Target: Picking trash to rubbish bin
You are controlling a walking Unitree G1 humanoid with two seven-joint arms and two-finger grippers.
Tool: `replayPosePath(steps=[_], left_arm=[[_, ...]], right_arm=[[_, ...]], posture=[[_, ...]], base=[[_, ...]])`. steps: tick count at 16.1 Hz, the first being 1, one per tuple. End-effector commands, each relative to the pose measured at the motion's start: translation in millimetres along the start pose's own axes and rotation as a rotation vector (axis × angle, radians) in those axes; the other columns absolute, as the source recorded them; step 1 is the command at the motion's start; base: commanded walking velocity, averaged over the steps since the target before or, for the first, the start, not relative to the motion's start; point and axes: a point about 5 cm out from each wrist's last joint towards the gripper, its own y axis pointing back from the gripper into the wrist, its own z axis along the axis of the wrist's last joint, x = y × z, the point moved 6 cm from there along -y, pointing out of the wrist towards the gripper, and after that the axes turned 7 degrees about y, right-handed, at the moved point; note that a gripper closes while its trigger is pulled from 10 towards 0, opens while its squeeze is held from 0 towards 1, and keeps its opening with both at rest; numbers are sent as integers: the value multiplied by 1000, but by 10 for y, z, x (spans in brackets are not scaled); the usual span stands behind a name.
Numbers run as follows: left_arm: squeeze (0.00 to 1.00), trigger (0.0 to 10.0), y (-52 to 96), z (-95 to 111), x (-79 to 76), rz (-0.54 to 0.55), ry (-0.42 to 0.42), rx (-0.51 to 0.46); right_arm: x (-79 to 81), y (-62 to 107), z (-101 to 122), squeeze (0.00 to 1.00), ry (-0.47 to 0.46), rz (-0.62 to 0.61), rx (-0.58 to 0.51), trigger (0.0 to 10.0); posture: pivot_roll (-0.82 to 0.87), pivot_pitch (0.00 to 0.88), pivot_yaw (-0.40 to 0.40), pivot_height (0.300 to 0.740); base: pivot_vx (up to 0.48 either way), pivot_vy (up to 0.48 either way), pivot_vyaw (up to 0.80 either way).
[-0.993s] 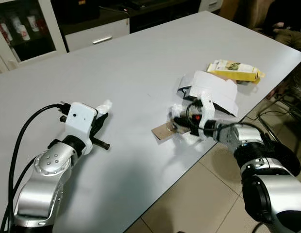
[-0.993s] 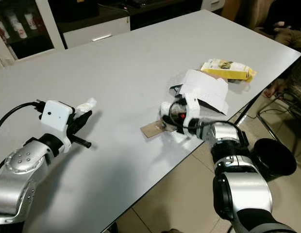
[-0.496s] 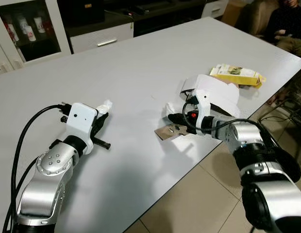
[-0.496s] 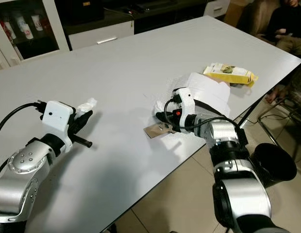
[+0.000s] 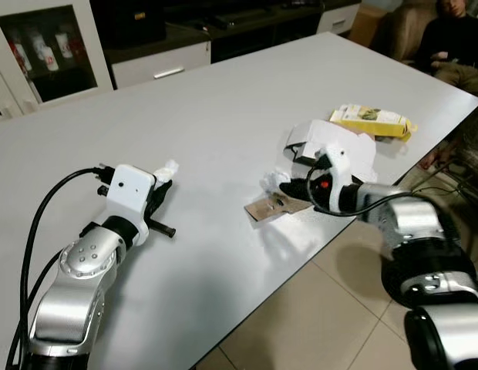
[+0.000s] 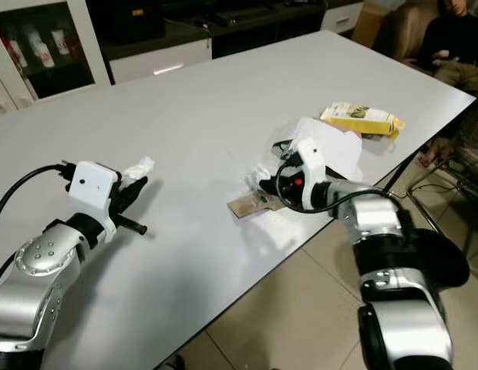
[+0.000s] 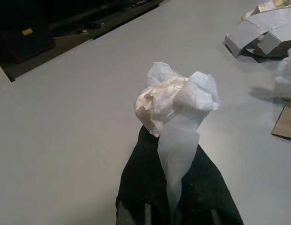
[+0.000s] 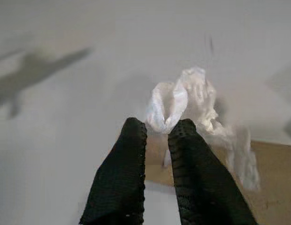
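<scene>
Step in hand, as judged: collection of trash from the desk point(image 5: 223, 108), not yet the carry to a bin.

The left pincer point(image 7: 176, 154), at lower left of the head views, is closed on a crumpled tissue point(image 7: 176, 101); the wad stands clear above the black fingertips, cream and white, with a tail pinched between them.

The right pincer point(image 8: 157, 133), right of centre in the head views, is at a second crumpled white wad point(image 8: 187, 101), its fingers narrowly parted with a fold of the wad between the tips. Whether it is gripped cannot be told. This wad lies partly on a brown cardboard scrap point(image 5: 271, 206) near the desk's front edge.

Next move, as judged: confirm the right-hand grasp, lift, then find the bin.

A white folded carton point(image 5: 335, 142) and a yellow packet point(image 5: 374, 118) lie further right.
</scene>
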Motion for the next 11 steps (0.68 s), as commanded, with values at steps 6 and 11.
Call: replayPosePath(steps=[6, 11], left_arm=[[0, 10000, -42, 67, 33, -4, -24, -13], [0, 10000, -37, 80, 46, -7, -27, -14]], right_arm=[[12, 39, 150, 1000, 76, -1, 37, 10000], [-6, 9, 315, 1000, 112, -32, 29, 10000]], posture=[[72, 0, -49, 740], [76, 0, -44, 740]], base=[[0, 0, 0], [0, 0, 0]])
